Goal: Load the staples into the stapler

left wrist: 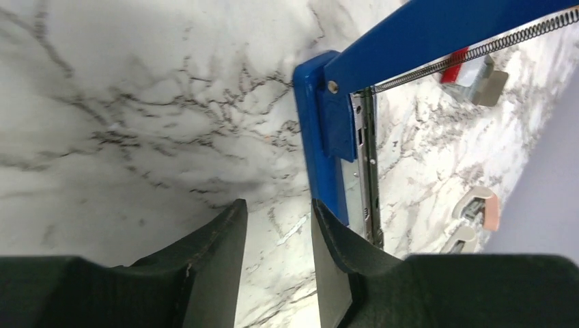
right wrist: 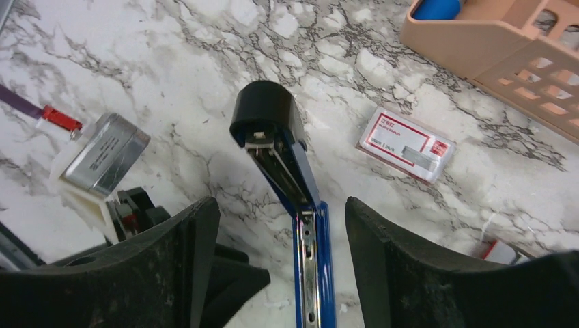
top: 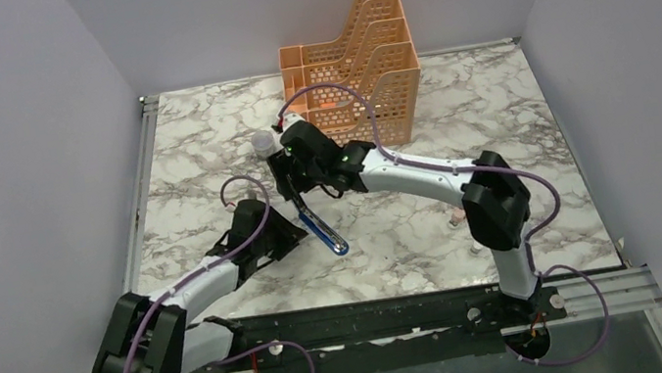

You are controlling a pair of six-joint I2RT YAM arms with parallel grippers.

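The blue stapler (top: 326, 235) lies open on the marble table, its black-capped top arm (right wrist: 263, 116) raised and its metal channel (right wrist: 308, 273) exposed. My right gripper (right wrist: 281, 203) is open and straddles the channel without touching it; in the top view it (top: 291, 178) is over the stapler's far end. My left gripper (left wrist: 276, 208) is open and empty, with its right finger (left wrist: 334, 239) close to the stapler's blue base (left wrist: 321, 130). The red-and-white staple box (right wrist: 406, 145) lies flat on the table beyond the stapler. I see no dark staple tray.
An orange mesh file organiser (top: 368, 62) stands at the back, with a blue object (right wrist: 437, 8) inside it. A small white cap (top: 261, 142) sits left of it. A small pink piece (top: 455, 217) lies by the right arm. Walls close in left, right and back.
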